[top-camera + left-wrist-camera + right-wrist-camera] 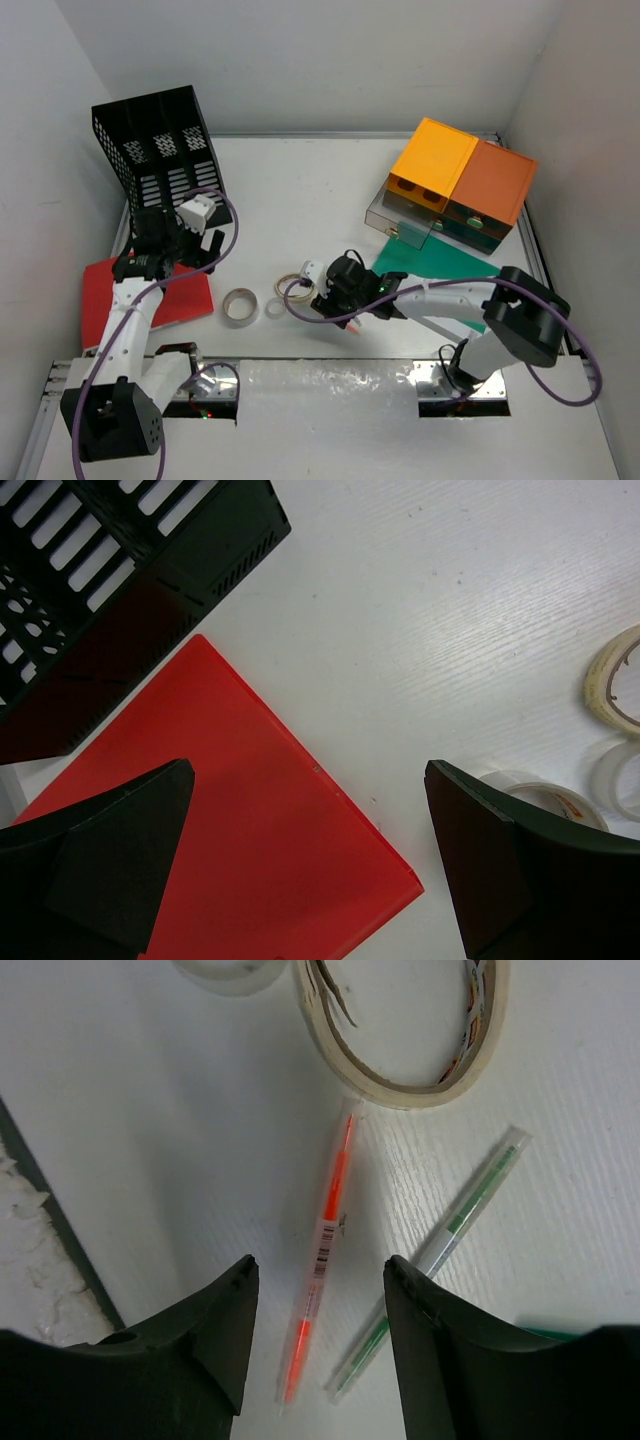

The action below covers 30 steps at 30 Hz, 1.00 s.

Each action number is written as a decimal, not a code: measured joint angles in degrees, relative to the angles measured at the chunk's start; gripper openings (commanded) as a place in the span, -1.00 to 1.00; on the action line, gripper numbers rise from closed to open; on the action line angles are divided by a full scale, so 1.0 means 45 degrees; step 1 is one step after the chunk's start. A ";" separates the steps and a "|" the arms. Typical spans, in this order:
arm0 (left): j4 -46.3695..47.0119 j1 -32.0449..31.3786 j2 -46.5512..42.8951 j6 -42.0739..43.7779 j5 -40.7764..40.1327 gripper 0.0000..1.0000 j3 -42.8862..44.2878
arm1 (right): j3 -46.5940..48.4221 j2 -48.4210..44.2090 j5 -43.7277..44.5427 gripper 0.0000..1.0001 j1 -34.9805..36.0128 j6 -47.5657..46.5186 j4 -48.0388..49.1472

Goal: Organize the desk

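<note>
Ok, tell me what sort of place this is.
Probably a mock office desk in a robot test cell: boxed in by plain walls, it holds a black mesh file rack, an orange drawer unit, tape rolls and pens.

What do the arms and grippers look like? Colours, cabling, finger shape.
Left arm and right arm: white links, black joints. A purple cable loops loosely along each. Left gripper and right gripper are black, with broad matte wedge fingers. White block on the left wrist. No markings visible.

Black mesh file rack [155, 145], red folder [188, 297] beside it, orange pen [325, 1240] and green pen [455, 1235] just beside a tape roll [400, 1092], orange drawer unit [460, 180], green folder [440, 265] beside it
</note>
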 measured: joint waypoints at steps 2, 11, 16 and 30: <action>0.0063 0.0000 -0.0024 -0.0015 -0.0024 0.99 -0.0053 | 0.0136 0.0539 0.0073 0.02 -0.0015 -0.0058 0.0000; 0.0146 0.0000 -0.0029 -0.0024 -0.0126 0.99 -0.0121 | 0.0515 0.1977 0.0049 -0.82 -0.0019 0.0049 0.0364; 0.0160 0.0000 -0.0029 -0.0024 -0.0151 0.99 -0.0126 | 0.0583 0.2059 0.0160 -1.00 0.0214 0.0209 0.0491; 0.0209 0.0000 -0.0058 -0.0019 -0.0228 0.99 -0.0219 | 0.1219 -0.1977 -0.0976 -1.00 0.0442 0.0092 -0.0680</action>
